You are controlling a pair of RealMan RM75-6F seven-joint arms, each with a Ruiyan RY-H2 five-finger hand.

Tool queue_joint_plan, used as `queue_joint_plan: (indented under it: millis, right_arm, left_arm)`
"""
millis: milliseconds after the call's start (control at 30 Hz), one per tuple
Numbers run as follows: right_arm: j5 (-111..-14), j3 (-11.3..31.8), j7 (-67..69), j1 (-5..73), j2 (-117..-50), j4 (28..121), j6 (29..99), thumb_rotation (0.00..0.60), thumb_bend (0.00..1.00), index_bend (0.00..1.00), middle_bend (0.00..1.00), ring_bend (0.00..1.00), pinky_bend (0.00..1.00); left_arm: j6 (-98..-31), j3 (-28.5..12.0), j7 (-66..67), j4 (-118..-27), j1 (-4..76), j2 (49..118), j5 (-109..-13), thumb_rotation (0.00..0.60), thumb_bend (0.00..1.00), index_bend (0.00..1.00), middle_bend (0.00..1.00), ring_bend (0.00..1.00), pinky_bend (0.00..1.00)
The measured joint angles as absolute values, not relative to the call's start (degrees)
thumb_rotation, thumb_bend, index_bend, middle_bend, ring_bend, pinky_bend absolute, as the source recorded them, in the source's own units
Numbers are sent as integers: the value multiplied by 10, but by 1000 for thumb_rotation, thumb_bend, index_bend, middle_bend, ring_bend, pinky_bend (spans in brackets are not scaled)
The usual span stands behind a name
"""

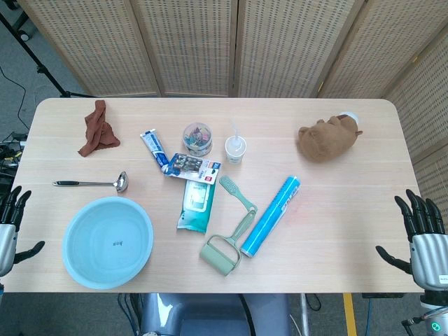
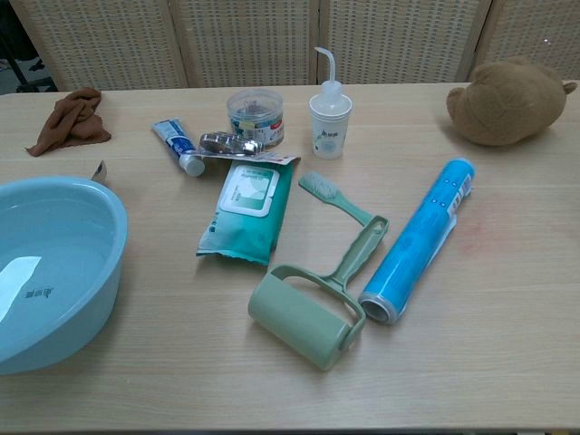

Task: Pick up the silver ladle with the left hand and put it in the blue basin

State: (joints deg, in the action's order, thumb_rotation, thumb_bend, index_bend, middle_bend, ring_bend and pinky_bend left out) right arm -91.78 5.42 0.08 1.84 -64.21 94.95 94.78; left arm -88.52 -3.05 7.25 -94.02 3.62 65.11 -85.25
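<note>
The silver ladle (image 1: 94, 183) lies flat on the table, black handle to the left and bowl to the right, just above the blue basin (image 1: 107, 242). In the chest view only the ladle's bowl (image 2: 99, 170) peeks over the basin's rim (image 2: 109, 263). The basin holds nothing. My left hand (image 1: 12, 224) hangs open at the table's left edge, left of the basin and apart from the ladle. Open too, my right hand (image 1: 418, 231) stays at the right edge. Neither hand shows in the chest view.
A brown cloth (image 1: 96, 129) lies at the back left. In the middle are a toothpaste tube (image 1: 154, 149), a small jar (image 1: 198, 138), a squeeze bottle (image 1: 236, 148), a wipes pack (image 1: 195, 204), a green lint roller (image 1: 227, 245) and a blue roll (image 1: 271, 215). A plush bear (image 1: 327, 138) sits back right.
</note>
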Motion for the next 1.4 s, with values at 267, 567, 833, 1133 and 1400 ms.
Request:
queue_joint_plan:
  millis: [267, 567, 833, 1133, 1400]
  right_arm:
    - [-918, 51, -2, 18, -643, 952, 943, 600, 0, 0, 0, 0, 0]
    - [-910, 50, -8, 22, -648, 949, 928, 600, 0, 0, 0, 0, 0]
    - [-897, 54, -8, 24, -650, 945, 920, 600, 0, 0, 0, 0, 0]
    - [-879, 60, -5, 27, -651, 940, 912, 600, 0, 0, 0, 0, 0]
    - [-857, 65, -4, 30, -652, 935, 895, 600, 0, 0, 0, 0, 0]
  left_arm:
    - [-878, -31, 63, -939, 39, 648, -853, 600, 0, 0, 0, 0, 0]
    - [-765, -69, 37, -901, 98, 629, -790, 600, 0, 0, 0, 0, 0]
    - [-599, -106, -16, -779, 192, 639, -722, 600, 0, 0, 760, 587, 528]
    - [-516, -115, -45, -584, 267, 734, -706, 600, 0, 80, 927, 748, 747]
    - [-382, -101, -57, -452, 316, 816, -683, 600, 193, 276, 928, 749, 747]
